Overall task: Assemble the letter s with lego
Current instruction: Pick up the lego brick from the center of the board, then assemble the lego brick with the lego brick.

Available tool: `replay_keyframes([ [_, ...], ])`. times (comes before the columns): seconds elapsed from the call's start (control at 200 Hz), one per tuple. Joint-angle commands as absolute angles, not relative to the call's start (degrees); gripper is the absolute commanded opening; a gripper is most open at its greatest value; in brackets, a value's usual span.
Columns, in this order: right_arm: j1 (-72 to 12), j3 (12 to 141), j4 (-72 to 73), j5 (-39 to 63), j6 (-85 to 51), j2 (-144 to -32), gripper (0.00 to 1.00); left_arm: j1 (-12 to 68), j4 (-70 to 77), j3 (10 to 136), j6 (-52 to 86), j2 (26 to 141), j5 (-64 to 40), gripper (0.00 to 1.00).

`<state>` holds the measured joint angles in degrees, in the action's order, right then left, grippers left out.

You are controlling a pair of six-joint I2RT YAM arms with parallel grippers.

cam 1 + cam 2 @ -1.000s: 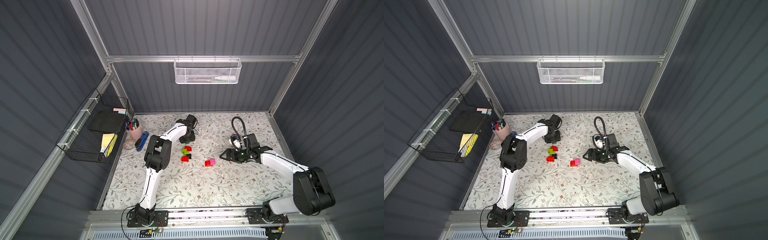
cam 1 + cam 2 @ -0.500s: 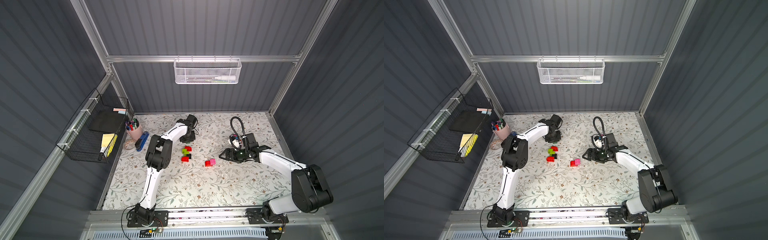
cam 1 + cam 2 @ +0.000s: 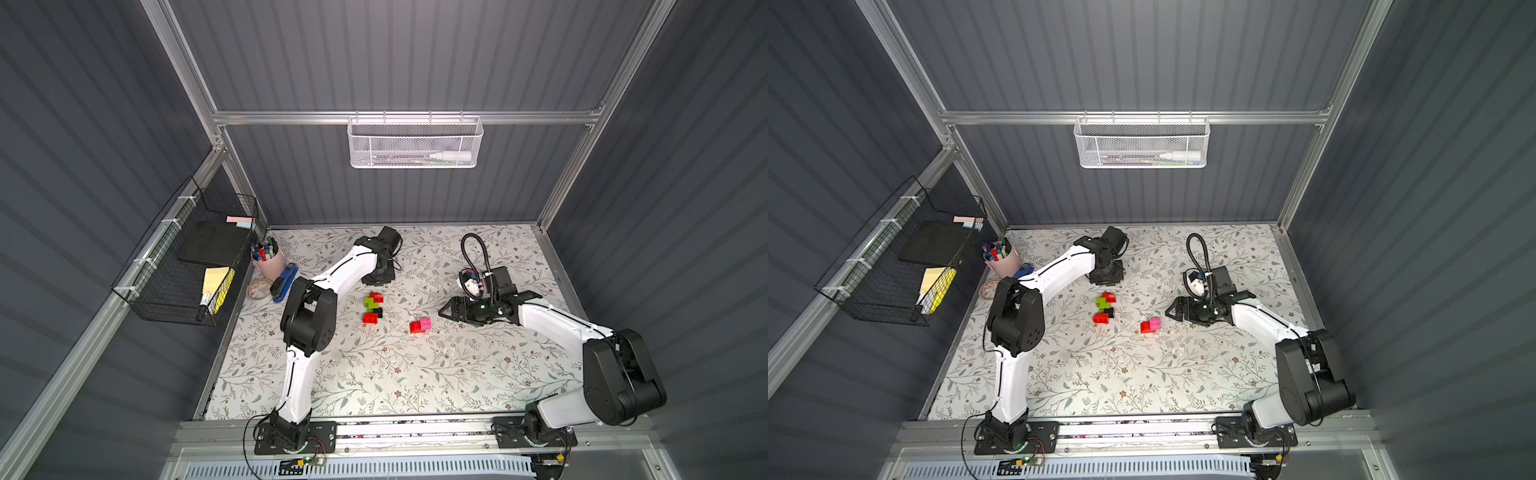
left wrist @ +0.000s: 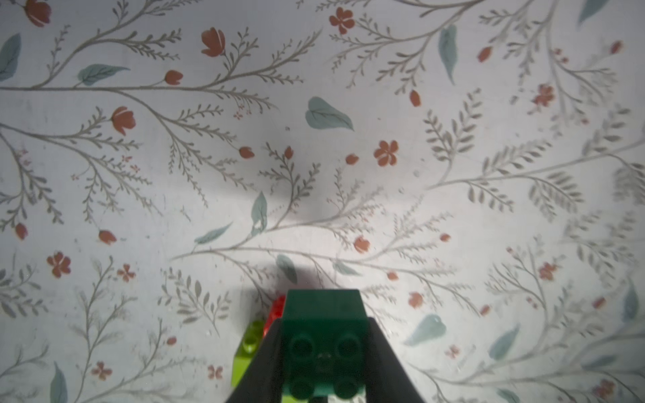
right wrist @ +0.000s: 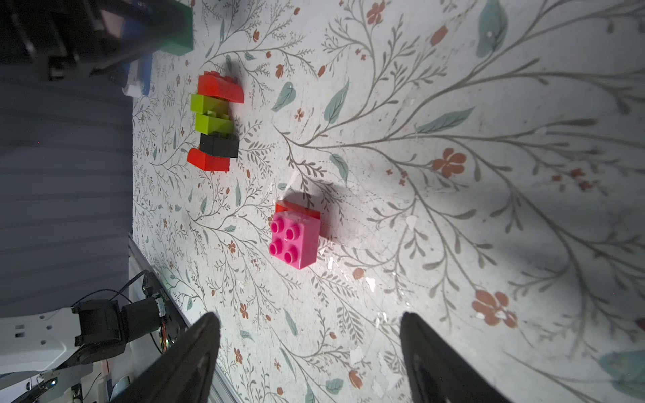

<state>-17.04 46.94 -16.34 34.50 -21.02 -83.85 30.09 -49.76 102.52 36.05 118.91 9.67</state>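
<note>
Your left gripper (image 4: 323, 352) is clamping the dark green brick (image 4: 323, 321) between both fingers, with four studs showing toward its wrist camera. The brick is hanging clear of the table (image 3: 374, 374). The arm is hiding the grip itself in both top views. The joined stack (image 3: 372, 307) (red, lime green, black and red in a row) is lying flat on the table close beside that gripper, on the side toward the arm bases. In the left wrist view its lime and red end is peeking out right next to one finger, but I can't tell if they're touching. Your right gripper (image 5: 310, 349) is holding its jaws wide apart with nothing between them, low over the table and pointing toward the left arm's side. The pink brick (image 5: 295, 239) is sitting straight ahead of those open jaws, apart from the fingertips, studs facing the gripper, with a red brick (image 5: 296, 208) joined on its far side. That pair (image 3: 1150, 325) is lying between the right gripper and the stack, nearer the gripper.
</note>
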Motion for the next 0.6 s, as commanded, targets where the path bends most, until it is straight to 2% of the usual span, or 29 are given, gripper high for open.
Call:
replay_keyframes([
  [0.0,-17.14,47.05,-16.96,33.71,-21.36,-83.0,0.83,33.44,-50.74,99.17,40.38,113.63,10.03,0.23],
  [0.235,-15.85,44.97,-17.09,32.98,-21.35,-80.78,0.83,40.61,-52.14,94.1,45.66,108.43,11.43,0.21],
  [0.595,-14.05,42.04,-14.77,34.75,-22.24,-80.0,0.83,50.21,-52.82,92.79,57.99,110.07,13.07,0.22],
])
